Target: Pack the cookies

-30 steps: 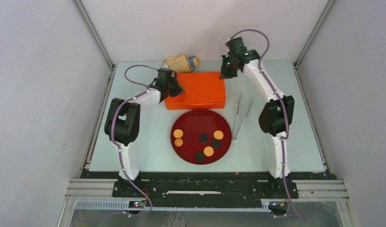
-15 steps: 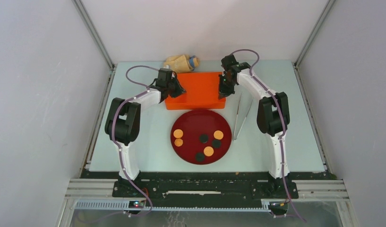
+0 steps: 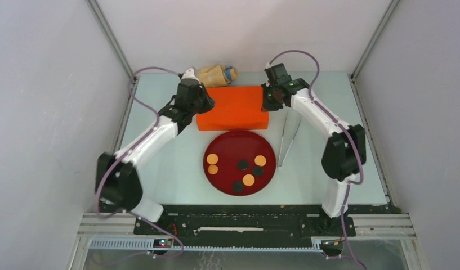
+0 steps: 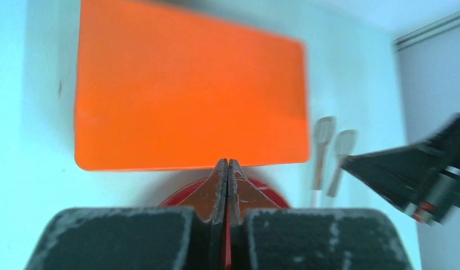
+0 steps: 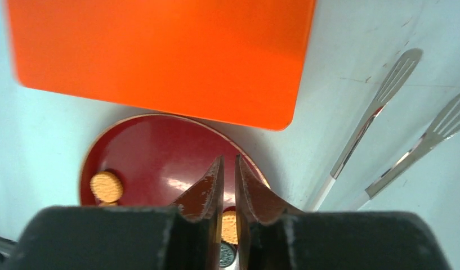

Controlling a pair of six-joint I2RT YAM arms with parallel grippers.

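Note:
Several round orange-tan cookies [image 3: 212, 158] and three dark round ones [image 3: 243, 164] lie on a dark red plate [image 3: 224, 143]. Behind the plate stands a closed orange box [image 3: 233, 107]. My left gripper [image 3: 205, 104] is shut and empty over the box's left edge; its wrist view shows the box [image 4: 188, 95] and the plate's rim [image 4: 267, 194]. My right gripper [image 3: 268, 102] hangs over the box's right edge with its jaws almost touching and nothing between them. Its wrist view shows the box [image 5: 160, 56], the plate [image 5: 154, 152] and a cookie [image 5: 106, 187].
Metal tongs [image 3: 288, 138] lie on the table to the right of the plate and box, also in the right wrist view [image 5: 374, 112]. A tan bag [image 3: 215, 74] lies behind the box. Frame rails run along both table sides.
My left arm has swung its elbow out to the near left and its wrist has risen. My right gripper came down to the box's right edge, then lifted slightly.

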